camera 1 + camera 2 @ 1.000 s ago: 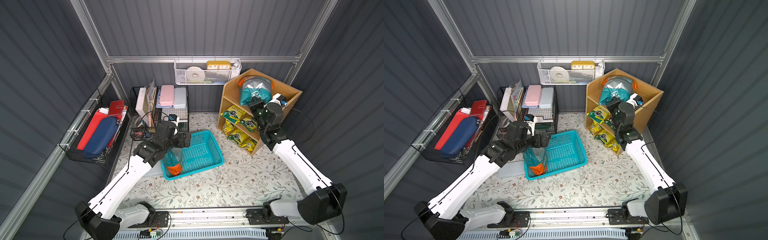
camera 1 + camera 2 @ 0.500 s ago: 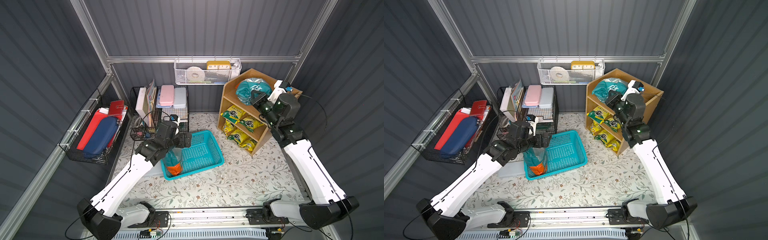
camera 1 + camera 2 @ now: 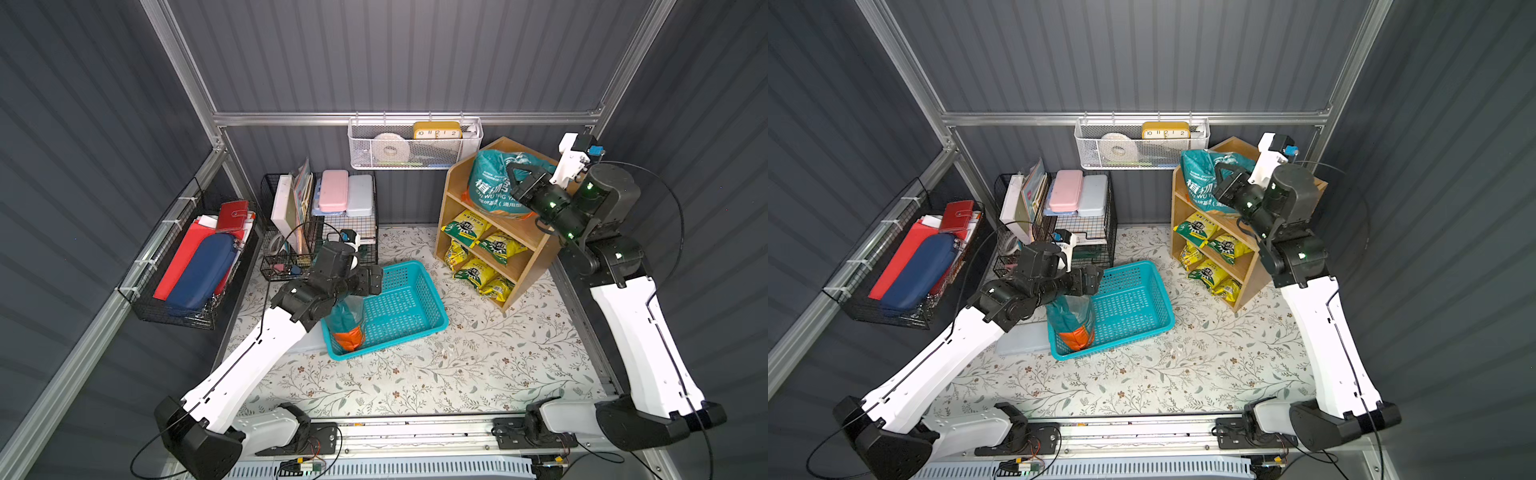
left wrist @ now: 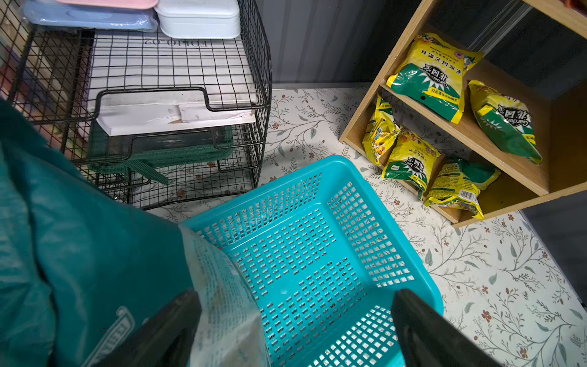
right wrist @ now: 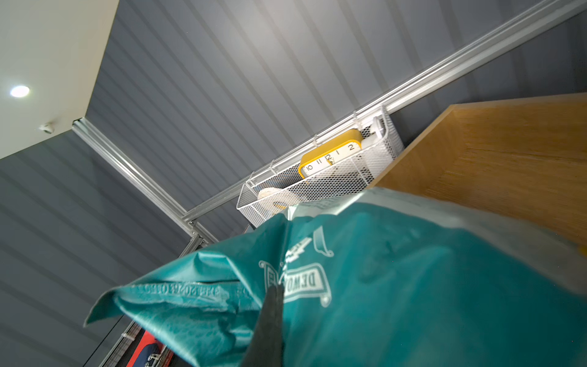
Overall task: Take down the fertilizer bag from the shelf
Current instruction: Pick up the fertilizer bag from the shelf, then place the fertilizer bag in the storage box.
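The teal fertilizer bag (image 3: 490, 187) (image 3: 1200, 170) (image 5: 413, 286) sits on the top tier of the light-brown wooden shelf (image 3: 453, 183) (image 3: 1177, 187) (image 5: 508, 152). My right gripper (image 3: 515, 178) (image 3: 1221, 174) (image 5: 270, 324) is shut on the bag's crumpled upper part, reaching in from the right. My left gripper (image 3: 365, 286) (image 3: 1088, 282) (image 4: 297, 302) hangs open over a turquoise basket (image 3: 415, 307) (image 3: 1133, 307) (image 4: 349, 178). A second teal and orange bag (image 3: 345, 324) (image 3: 1071, 324) (image 4: 95, 254) stands in that basket, its edge beside one finger.
Yellow-green packets (image 3: 478, 241) (image 4: 425, 79) fill the shelf's two lower tiers. A black wire rack (image 3: 332, 232) (image 4: 158, 95) stands behind the basket. A white mesh basket (image 3: 415, 145) with a clock hangs on the back wall. A black wall basket (image 3: 195, 257) holds red and blue cases.
My right arm has swung up and to the right, still shut on the fertilizer bag, whose top has been pulled over on the top tier. The left arm has barely moved.
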Controlling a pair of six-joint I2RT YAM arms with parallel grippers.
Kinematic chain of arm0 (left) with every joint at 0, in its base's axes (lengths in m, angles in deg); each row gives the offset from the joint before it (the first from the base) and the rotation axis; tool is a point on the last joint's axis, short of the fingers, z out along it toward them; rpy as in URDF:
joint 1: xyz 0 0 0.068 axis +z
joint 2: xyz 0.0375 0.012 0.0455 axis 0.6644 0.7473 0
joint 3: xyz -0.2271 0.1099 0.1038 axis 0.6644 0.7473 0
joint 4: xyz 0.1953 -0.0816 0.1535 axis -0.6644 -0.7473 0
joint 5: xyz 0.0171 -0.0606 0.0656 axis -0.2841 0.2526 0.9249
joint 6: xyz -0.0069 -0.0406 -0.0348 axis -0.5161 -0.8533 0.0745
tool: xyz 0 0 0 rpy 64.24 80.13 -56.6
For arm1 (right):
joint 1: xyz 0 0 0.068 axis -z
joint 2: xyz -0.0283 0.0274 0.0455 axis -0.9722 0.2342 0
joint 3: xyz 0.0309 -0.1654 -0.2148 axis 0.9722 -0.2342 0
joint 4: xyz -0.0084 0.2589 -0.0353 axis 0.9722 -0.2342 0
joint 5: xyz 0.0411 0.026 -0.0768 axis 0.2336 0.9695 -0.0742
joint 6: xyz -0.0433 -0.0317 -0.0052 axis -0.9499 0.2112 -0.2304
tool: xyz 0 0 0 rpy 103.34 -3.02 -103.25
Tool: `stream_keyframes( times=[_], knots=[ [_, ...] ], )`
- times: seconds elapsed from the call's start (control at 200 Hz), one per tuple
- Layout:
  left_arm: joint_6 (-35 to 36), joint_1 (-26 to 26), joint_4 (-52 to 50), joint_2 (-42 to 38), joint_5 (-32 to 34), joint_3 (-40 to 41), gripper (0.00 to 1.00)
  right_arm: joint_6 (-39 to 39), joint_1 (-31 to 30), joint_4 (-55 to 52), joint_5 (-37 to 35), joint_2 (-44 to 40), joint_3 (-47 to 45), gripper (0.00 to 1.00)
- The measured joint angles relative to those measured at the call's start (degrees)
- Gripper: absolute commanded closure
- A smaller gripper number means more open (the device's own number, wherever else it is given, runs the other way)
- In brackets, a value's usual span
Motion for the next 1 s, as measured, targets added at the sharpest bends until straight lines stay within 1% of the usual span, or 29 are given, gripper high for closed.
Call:
stream_keyframes(
  times=[0.125, 0.24, 0.435, 0.54, 0.65, 0.775, 1.001],
  knots=[
    [0.0, 0.0, 0.0, 0.0, 0.2, 0.0, 0.01, -0.2, -0.8, -1.6, 2.7, 1.7, 3.0, 1.0],
    [0.0, 0.0, -0.1, -0.1, 0.6, 0.0, 0.01, -0.3, -2.3, -1.9, 5.0, 2.1, 3.3, 1.0],
    [0.0, 0.0, -1.0, -0.9, 1.9, 0.0, 0.0, -0.1, -7.0, -2.5, 9.3, 4.7, 4.0, 1.0],
    [0.0, 0.0, -0.8, -3.1, 2.6, 0.9, 0.0, -0.5, -9.5, -3.4, 12.6, 7.4, 5.6, 1.0],
    [0.0, 0.0, -0.4, -7.1, 4.2, 2.4, 0.01, -0.2, -10.0, -3.9, 17.8, 10.2, 6.3, 1.0],
    [0.0, 0.2, -0.3, -11.0, 6.7, 2.9, 0.0, 0.1, -10.1, -5.2, 25.8, 14.9, 7.4, 1.0],
    [-0.3, 0.8, -1.1, -11.5, 8.3, 3.5, 0.0, 0.0, -10.0, -7.1, 38.8, 23.6, 8.2, 1.0]
  ],
)
